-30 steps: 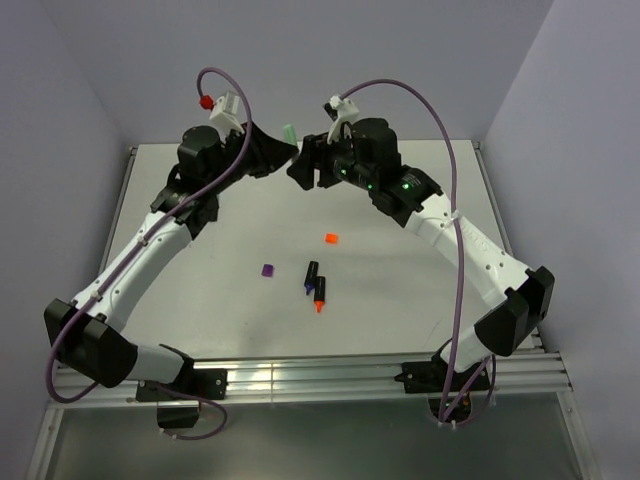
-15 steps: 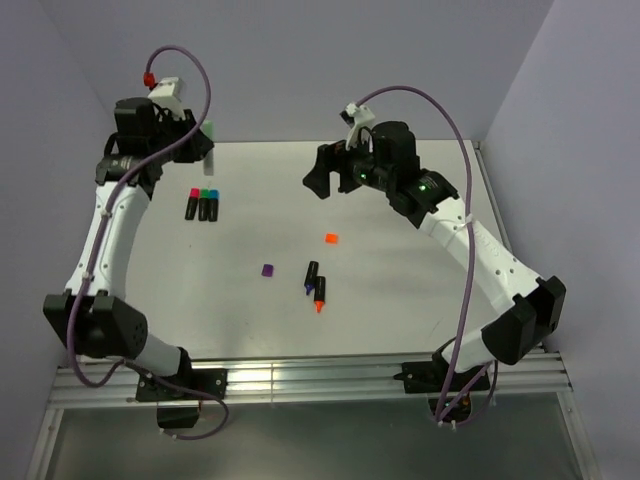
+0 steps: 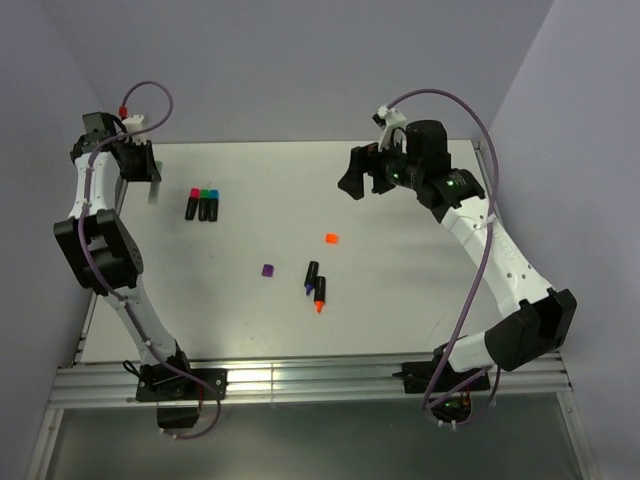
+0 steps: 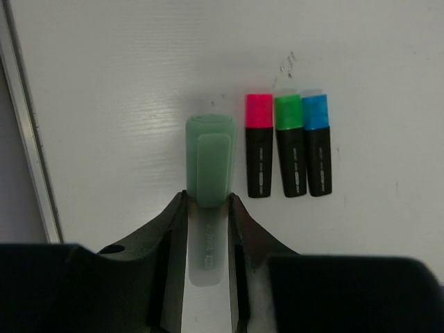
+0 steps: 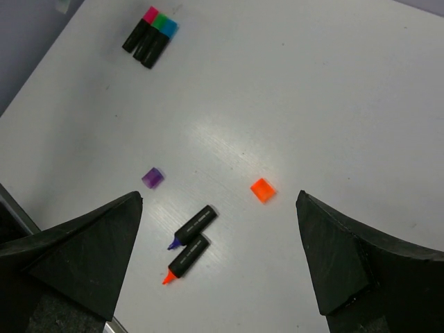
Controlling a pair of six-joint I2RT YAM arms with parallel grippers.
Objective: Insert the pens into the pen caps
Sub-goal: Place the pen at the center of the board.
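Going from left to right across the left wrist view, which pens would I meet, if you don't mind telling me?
pale green pen → pink-capped pen → green-capped pen → blue-capped pen

Bare tabletop (image 3: 420,290) lies open all round the orange cap (image 3: 331,238) and the purple cap (image 3: 267,270), whereas the two loose pens (image 3: 320,290) lie close side by side with scarcely a gap, and the three capped pens (image 4: 290,156) sit packed together.
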